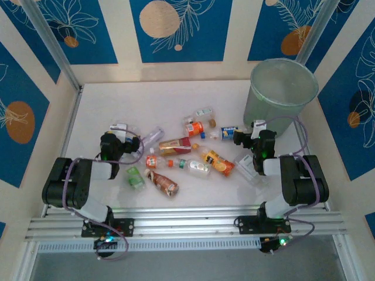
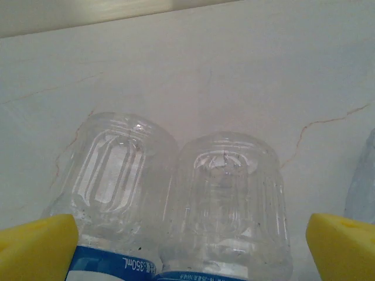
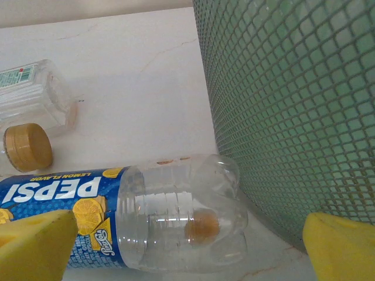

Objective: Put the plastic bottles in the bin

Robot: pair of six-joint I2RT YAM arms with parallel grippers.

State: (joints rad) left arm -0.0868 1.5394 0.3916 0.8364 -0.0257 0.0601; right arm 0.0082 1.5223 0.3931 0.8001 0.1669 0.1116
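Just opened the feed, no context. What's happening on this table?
Two robot arms are set to put plastic bottles into a bin at the far right of the table. Nothing is gripped at this moment. The left fingers stand open on either side of two clear bottles lying side by side. The right fingers are open over a Pepsi bottle lying right beside the bin. The other bottles lie scattered across the middle of the table.

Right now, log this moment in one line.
left gripper: open, facing two clear plastic bottles | right gripper: open, facing blue-labelled Pepsi bottle beside round grey-green bin
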